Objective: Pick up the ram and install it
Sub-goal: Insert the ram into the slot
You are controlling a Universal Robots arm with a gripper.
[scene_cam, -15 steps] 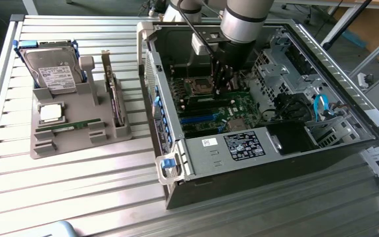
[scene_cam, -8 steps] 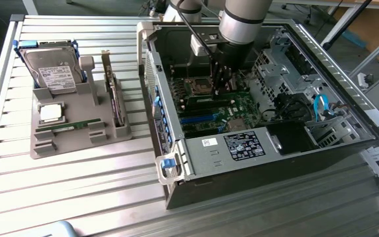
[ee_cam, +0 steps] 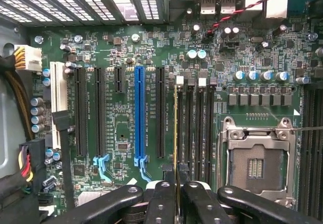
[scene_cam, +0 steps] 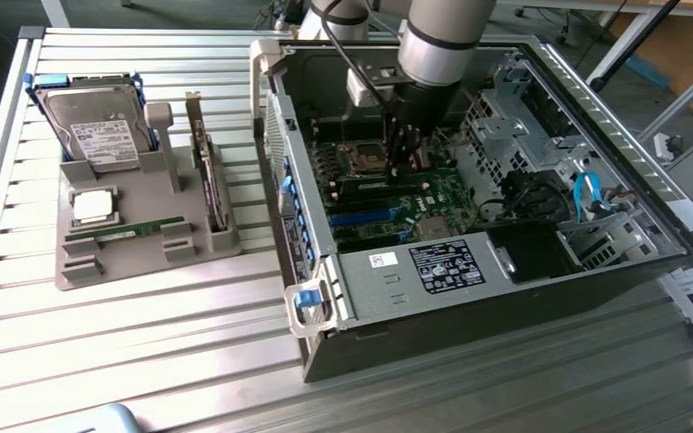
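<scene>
Exterior view: the arm (scene_cam: 443, 41) reaches down into the open PC case (scene_cam: 479, 198), which lies on its side on a slatted metal table (scene_cam: 142, 316). The gripper (scene_cam: 404, 153) hangs low over the motherboard (scene_cam: 407, 203), close to the CPU socket (scene_cam: 364, 158). To the exterior view's left, well apart from the case, a grey holder (scene_cam: 142, 234) carries a hard drive (scene_cam: 100, 126) with blue rails, a silver processor (scene_cam: 94, 206) and an upright card (scene_cam: 208, 171). A green strip (scene_cam: 124, 232) lies in a slot of the holder; whether it is another memory stick I cannot tell. In the wrist view, the black fingers (ee_cam: 160, 204) stand nearly together and pinch the ram (ee_cam: 176, 133), seen edge-on as a thin yellowish-green line. The stick runs along the memory slots (ee_cam: 197, 128) and sits over the one nearest the black expansion slots, with the white latches at the far end of the slots. Whether it is fully seated I cannot tell. The blue slot (ee_cam: 139, 113) lies further off, and the empty socket (ee_cam: 257, 161) on the other side of the memory slots.
</scene>
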